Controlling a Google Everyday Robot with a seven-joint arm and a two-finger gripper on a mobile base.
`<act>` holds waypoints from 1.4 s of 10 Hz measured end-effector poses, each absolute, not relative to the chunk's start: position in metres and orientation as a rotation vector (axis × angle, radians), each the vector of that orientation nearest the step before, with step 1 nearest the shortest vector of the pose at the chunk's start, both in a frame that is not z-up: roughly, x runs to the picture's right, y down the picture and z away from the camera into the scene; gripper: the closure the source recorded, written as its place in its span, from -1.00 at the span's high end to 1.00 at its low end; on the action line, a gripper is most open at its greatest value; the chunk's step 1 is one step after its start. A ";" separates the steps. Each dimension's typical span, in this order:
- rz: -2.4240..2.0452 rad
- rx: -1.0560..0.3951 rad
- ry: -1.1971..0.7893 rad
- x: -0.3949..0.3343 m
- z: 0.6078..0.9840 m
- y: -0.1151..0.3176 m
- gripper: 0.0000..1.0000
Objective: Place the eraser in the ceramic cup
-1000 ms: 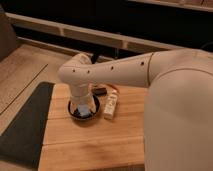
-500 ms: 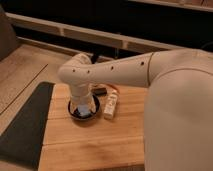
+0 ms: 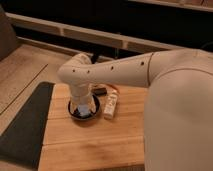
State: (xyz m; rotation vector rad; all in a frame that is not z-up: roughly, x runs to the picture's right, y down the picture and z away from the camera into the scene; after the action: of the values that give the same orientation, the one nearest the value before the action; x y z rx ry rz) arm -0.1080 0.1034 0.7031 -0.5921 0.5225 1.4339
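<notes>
My white arm reaches from the right across a wooden table (image 3: 95,145). Its wrist points straight down, and the gripper (image 3: 83,108) sits inside or just above a wide shallow black bowl (image 3: 74,113) at the table's back left. A small white oblong block with a label, which looks like the eraser (image 3: 110,106), lies flat on the table just right of the bowl, apart from the gripper. No pale cream ceramic cup shows; it is hidden or out of view.
A small dark flat object (image 3: 102,91) lies behind the eraser, partly under the arm. A dark mat (image 3: 25,125) runs along the table's left edge. The arm's bulky white body (image 3: 180,120) covers the right side.
</notes>
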 end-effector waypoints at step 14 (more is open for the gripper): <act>1.288 -0.632 0.512 -0.119 0.693 0.104 0.30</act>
State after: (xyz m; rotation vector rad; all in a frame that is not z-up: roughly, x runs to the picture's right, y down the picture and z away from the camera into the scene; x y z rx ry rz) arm -0.1188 0.1035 0.6933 -0.6319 0.5123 1.2878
